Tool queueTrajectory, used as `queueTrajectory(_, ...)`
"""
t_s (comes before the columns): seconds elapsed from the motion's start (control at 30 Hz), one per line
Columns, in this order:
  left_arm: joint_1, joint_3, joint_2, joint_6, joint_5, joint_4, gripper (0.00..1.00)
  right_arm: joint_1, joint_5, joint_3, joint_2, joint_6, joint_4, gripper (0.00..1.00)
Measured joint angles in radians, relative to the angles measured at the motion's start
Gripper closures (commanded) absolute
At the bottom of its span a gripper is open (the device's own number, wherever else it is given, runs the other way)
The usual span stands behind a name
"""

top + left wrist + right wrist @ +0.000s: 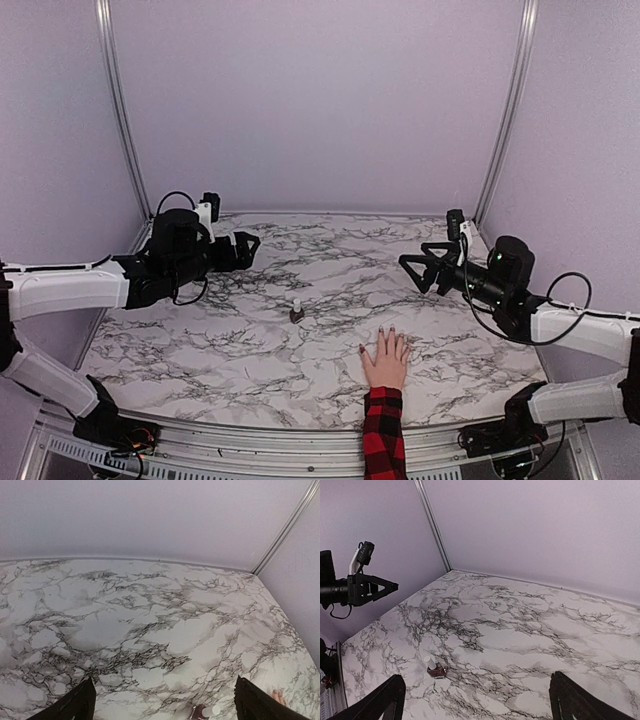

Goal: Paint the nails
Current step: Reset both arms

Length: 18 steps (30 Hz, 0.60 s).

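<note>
The left pincer (248,250) and right pincer (412,272) hover, both spread apart, over the marble surface (200,340). A hand (385,360) lies flat there, nails (392,330) dark, a small bottle (297,313) near.

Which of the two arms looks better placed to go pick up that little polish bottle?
Left, probably. The open left gripper hangs nearer the bottle; the right gripper, also open, is farther off, with the person's hand lying on its side.

Nails (392,330) too small to judge; sleeve (382,435) cut by bottom edge; bottle (200,712) cropped, left wrist view.
</note>
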Motion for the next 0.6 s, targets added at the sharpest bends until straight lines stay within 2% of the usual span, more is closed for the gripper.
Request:
queueTrajectory(0.2,0.003,-0.043,0.099,-0.063,-0.043,-0.061,0.01,-0.001,0.026,-0.049,0.038,0.006,0.037,0.01)
queueTrajectory(0.6,0.004,-0.043,0.12,-0.083,-0.075,-0.066,0.01,-0.002,0.207,-0.06,0.052,0.045,0.012,0.01)
